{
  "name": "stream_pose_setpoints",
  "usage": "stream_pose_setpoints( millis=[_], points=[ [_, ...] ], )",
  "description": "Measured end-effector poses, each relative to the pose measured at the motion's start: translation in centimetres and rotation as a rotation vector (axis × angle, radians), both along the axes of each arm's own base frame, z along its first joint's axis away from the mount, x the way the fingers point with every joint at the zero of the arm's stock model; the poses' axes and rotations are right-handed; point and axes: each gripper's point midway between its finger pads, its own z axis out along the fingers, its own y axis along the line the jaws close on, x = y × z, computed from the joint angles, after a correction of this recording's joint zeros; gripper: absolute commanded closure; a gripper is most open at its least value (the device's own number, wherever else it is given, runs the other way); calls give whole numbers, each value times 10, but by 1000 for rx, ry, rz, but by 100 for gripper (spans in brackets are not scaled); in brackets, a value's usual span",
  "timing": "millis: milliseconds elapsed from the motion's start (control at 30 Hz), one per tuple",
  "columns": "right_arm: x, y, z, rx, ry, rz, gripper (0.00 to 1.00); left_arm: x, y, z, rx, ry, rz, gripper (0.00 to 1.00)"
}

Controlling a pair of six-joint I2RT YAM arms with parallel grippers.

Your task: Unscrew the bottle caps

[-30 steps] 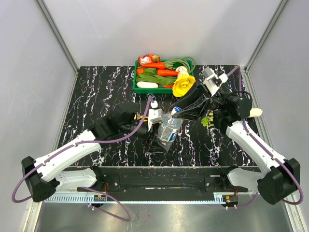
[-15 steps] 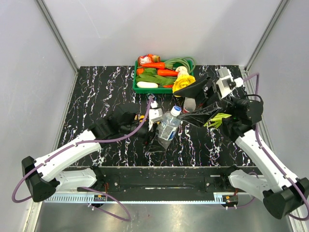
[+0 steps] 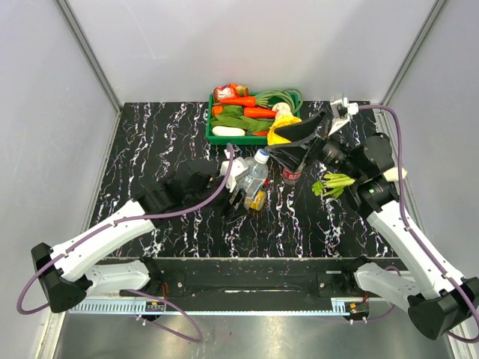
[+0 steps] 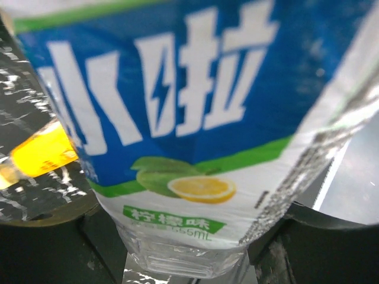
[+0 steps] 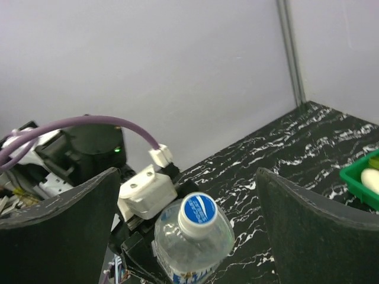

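1. One blue-label bottle is held roughly upright above the middle of the table, blue cap on, clamped by the left gripper.
2. Right gripper hangs just beside it toward the far edge, fingers spread wide, holding nothing.

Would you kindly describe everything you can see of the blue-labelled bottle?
The blue-labelled bottle is clear plastic, with a blue wrap label showing white characters, a green band and a lemon picture. Its blue cap is on. It is held roughly upright, gripped low on its body by the left gripper. The open right gripper is not touching it.
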Motion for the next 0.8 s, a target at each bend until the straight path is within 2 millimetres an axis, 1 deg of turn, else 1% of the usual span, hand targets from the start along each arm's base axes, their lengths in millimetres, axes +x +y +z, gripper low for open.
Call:
stream_pose_setpoints(
  millis=[200, 367, 467, 600, 800],
  points=[
    [27, 0, -16, -14, 137, -88, 0, 23, 16, 4, 90, -89, 152, 38],
    [45, 3, -30, -6, 244, -120, 0, 37, 21, 3, 176, -144, 241, 38],
    [53, 5, -42, -8, 314, -131, 0, 45, 26, 0, 234, -176, 293, 38],
    [59, 8, -51, -5, 375, -133, 5, 53, 33, 4, 303, -222, 356, 38],
    [64, 12, -59, 5, 436, -124, 12, 62, 32, 8, 374, -272, 410, 38]
  ],
)
